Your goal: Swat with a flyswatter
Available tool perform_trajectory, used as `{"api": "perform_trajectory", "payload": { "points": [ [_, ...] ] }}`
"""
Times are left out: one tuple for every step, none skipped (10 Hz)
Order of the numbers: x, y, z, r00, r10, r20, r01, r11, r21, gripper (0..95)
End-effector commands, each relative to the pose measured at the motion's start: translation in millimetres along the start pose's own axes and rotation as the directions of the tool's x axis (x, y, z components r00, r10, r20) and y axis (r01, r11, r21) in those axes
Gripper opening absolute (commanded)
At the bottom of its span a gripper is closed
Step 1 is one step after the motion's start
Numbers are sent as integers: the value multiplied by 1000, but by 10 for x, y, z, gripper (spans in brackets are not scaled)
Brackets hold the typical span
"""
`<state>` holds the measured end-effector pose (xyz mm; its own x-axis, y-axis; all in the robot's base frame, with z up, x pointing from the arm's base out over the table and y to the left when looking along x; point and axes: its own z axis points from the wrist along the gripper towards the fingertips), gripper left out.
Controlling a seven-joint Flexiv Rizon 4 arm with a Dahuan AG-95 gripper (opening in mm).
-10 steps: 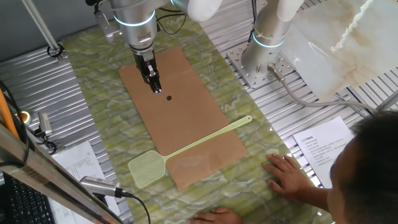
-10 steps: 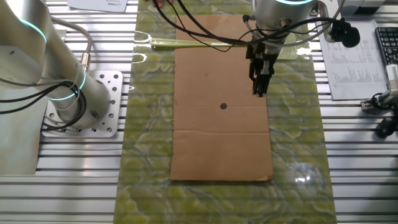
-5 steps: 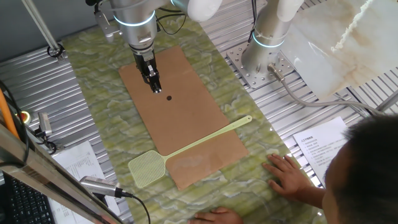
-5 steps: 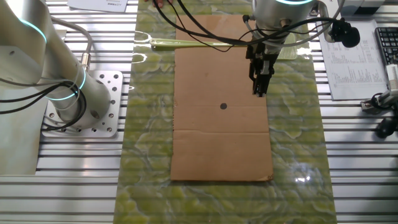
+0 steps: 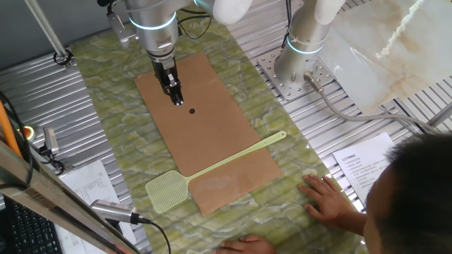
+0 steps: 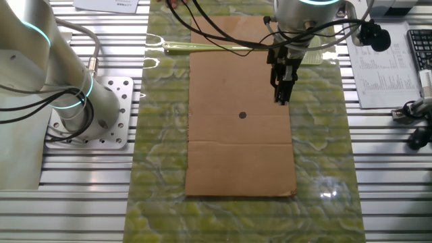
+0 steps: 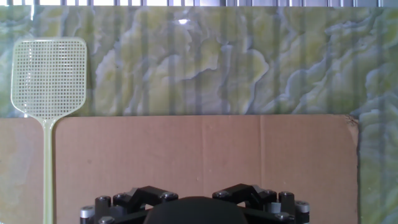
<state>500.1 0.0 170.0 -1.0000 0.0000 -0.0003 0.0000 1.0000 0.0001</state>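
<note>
Worktop [image 5: 106,141], green marbled, has slatted metal beyond its side edges. Board [image 5: 212,134] flat on it, brown, near edge cut off in hand view. Swatter [image 5: 212,168] lies across board's end, mesh head [image 7: 48,76] on worktop off board's corner, handle over board; in other fixed view my cables hide much of handle, head mostly hidden behind my wrist. My claw [image 5: 176,98] hangs over board beside dark dot [image 5: 192,110], well apart from swatter, empty. Fingers are wide apart; exact gap, cannot tell. Hand [image 5: 326,197] on worktop, partly cut off.

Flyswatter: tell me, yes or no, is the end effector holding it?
No, the flyswatter lies flat across the cardboard, apart from the end effector.
</note>
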Motion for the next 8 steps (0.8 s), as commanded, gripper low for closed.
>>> {"api": "perform_trajectory", "payload": {
  "points": [
    [1,0,0,997,66,-48,-67,998,-16,0],
    [1,0,0,997,66,-50,-66,998,-11,0],
    [1,0,0,997,66,-50,-66,998,-11,0],
    [1,0,0,997,66,-50,-66,998,-11,0],
    [1,0,0,997,65,-50,-66,998,-11,0],
    [2,0,0,997,64,-50,-65,998,-11,0],
    [2,0,0,997,63,-50,-63,998,-12,0],
    [1,1,0,997,58,-50,-59,998,-12,0]
  ]
}}
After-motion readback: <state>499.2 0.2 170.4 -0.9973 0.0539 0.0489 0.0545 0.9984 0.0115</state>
